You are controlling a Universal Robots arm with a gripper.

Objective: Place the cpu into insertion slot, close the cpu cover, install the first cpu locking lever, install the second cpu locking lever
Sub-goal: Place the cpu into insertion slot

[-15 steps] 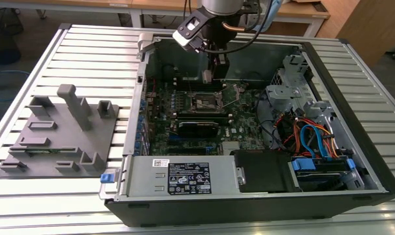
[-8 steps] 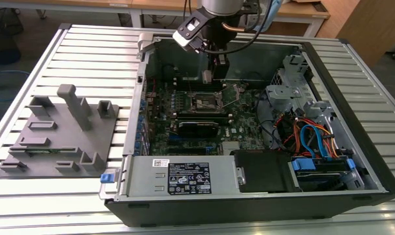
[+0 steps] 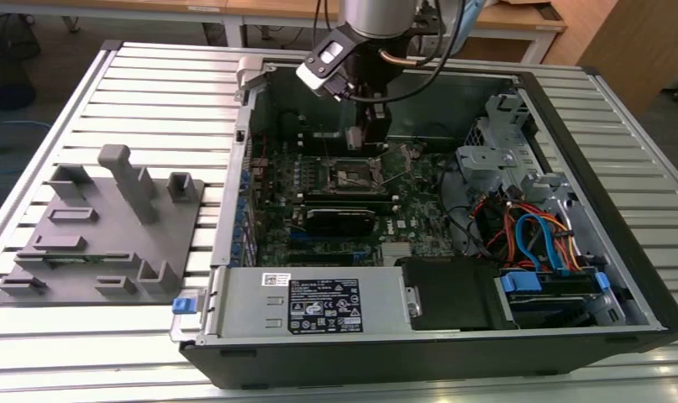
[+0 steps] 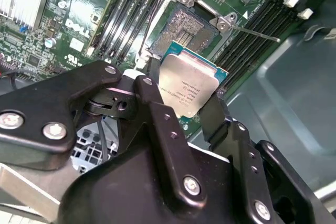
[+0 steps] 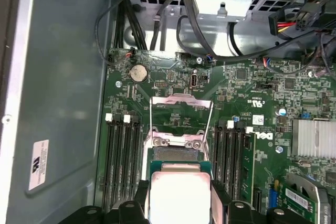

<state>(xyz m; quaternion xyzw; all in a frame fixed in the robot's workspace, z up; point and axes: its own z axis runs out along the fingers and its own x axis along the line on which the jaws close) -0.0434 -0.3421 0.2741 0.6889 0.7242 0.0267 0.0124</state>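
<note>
My gripper (image 4: 184, 92) is shut on the cpu (image 4: 191, 80), a flat square chip with a dull silver top and a green edge, one black finger on each of two opposite sides. The chip hangs tilted just above the insertion slot (image 4: 191, 30), a dark square socket with a silver rim on the green board. In the first wrist view the cpu (image 5: 178, 190) hides the near part of the slot (image 5: 176, 154). The cpu cover (image 5: 181, 98), a thin silver frame, stands swung back off the slot. A thin locking lever (image 4: 257, 34) sticks out beside the socket. In the exterior view the gripper (image 3: 372, 138) is inside the case above the slot (image 3: 357, 174).
Black memory slots (image 5: 121, 156) flank the socket on both sides. A finned heat sink (image 5: 315, 137) and cables (image 5: 157, 19) lie nearby, with a metal drive cage (image 3: 501, 155) at the exterior view's right. A grey fixture block (image 3: 103, 227) sits on the slatted table outside the case.
</note>
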